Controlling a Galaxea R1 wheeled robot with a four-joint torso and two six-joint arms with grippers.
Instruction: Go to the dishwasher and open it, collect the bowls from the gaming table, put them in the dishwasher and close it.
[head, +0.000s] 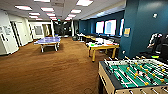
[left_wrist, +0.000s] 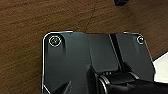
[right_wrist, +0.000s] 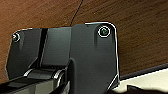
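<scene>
On my left wrist I see a wide black plate (left_wrist: 75, 65) with rounded corners, a pale rim, and round silver-ringed fittings (left_wrist: 55, 40) at its corners; a dark jointed bar (left_wrist: 120, 80) sits beside it. My right wrist plate (right_wrist: 92, 57) looks the same, its fitting (right_wrist: 104, 31) greenish.

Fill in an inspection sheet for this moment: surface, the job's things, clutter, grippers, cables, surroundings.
Surface: brown carpet across an open room.
Job's things: gaming table, white top and yellow edge, stands mid-room by the teal wall; small items lie on it, with a green spot near its near end, too blurred to name as bowls. Dishwasher: nothing seen.
Clutter: foosball table close at the right; blue ping-pong table further back.
Grippers: fingers cannot be made out in the wrist views.
Cables: a thin dark line on the carpet, possibly a seam.
Surroundings: ceiling lights, bright screens on the far wall, white doors at left.
</scene>
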